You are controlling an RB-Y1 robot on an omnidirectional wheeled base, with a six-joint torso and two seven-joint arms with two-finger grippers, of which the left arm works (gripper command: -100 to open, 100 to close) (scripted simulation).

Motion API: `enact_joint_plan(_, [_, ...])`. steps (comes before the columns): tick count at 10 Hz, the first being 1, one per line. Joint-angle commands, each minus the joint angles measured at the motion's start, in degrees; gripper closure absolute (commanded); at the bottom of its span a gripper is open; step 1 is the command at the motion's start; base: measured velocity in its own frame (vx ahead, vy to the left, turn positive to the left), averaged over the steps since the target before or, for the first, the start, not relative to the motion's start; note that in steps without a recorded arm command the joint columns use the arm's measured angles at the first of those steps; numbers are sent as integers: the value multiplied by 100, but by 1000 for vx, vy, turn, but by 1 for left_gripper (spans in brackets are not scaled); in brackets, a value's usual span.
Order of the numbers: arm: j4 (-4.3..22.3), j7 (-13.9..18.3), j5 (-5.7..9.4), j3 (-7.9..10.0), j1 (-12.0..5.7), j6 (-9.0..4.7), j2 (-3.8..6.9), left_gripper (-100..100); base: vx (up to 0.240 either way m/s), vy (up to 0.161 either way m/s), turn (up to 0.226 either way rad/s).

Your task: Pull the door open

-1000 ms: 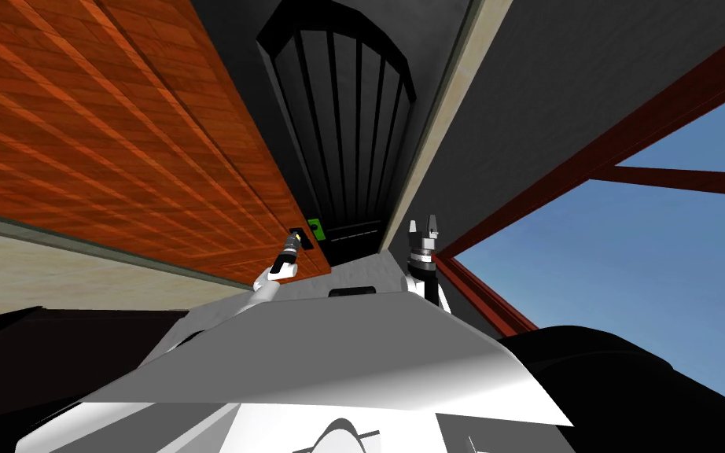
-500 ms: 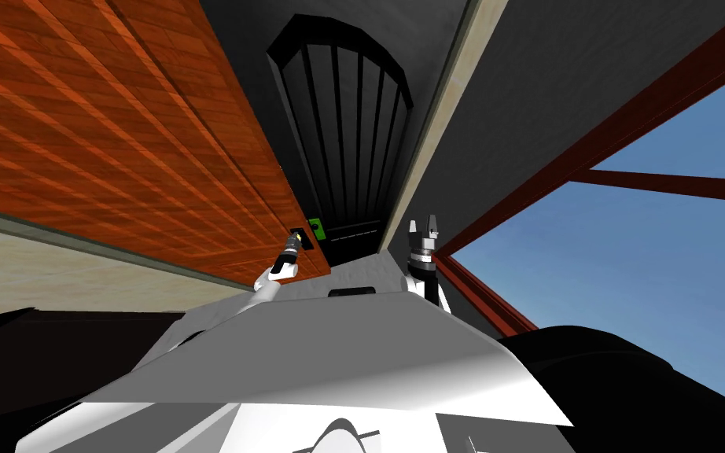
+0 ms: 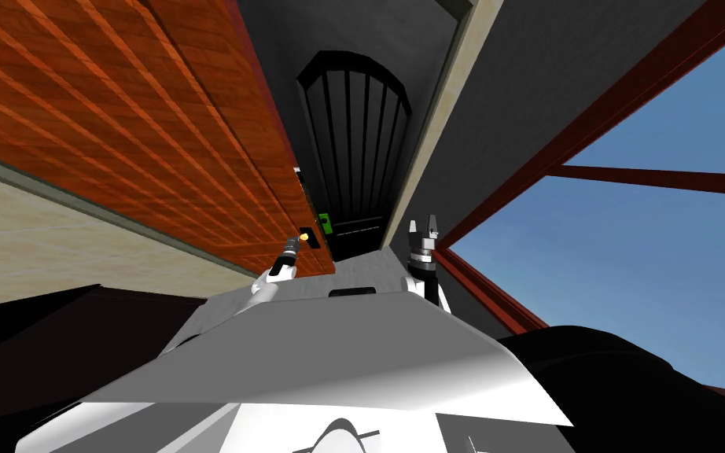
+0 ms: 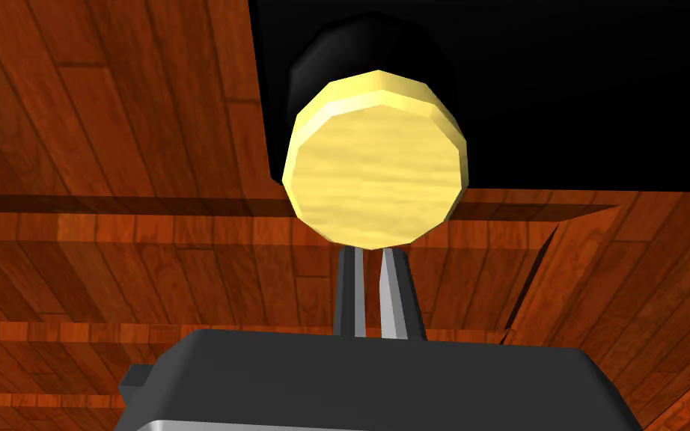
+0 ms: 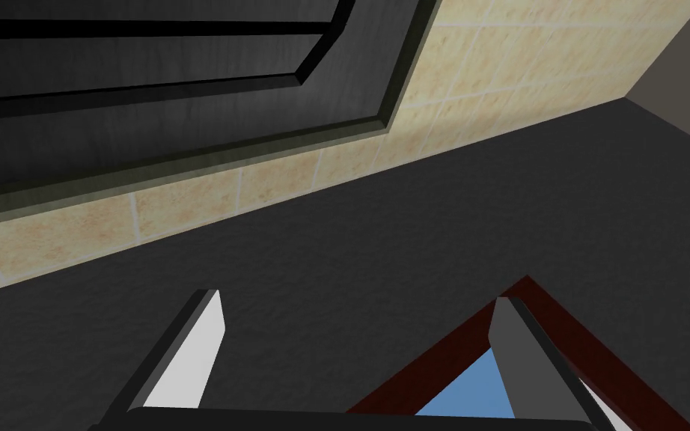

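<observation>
The left gripper (image 4: 370, 262) sat pinched nearly shut against the yellow knob (image 4: 376, 161) of the wooden door (image 3: 117, 118) on my left — its 2 fingers (image 4: 396, 299) vanishing behind it — so a skewed pull could have slipped off.

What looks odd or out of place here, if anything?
The left gripper has its fingers nearly together, disappearing behind the yellow knob instead of pressing its sides. The door looks sound.

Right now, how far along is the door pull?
Done: wooden door stands ajar, a gap at its free edge. In hand: left pincer, fingers together, sits at the yellow knob; grip unclear. Left: swing it wider. Right pincer idles open.
</observation>
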Motion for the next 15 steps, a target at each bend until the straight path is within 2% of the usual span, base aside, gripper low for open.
enact_joint_plan(1, [-76,77,-7,-96,69,42,63,100,-238,123,-37])
enact_joint_plan(2, [-99,81,-10,-133,43,27,49,-100,-243,55,-70])
enact_joint_plan(8, [-407,260,-39,-477,61,77,95,-100,-194,-32,-46])
enact_joint_plan(10, [-421,256,-41,-480,55,88,86,-100,-147,1,-19])
enact_joint_plan(15, [-304,194,-49,-399,-21,36,30,-100,169,27,-25])
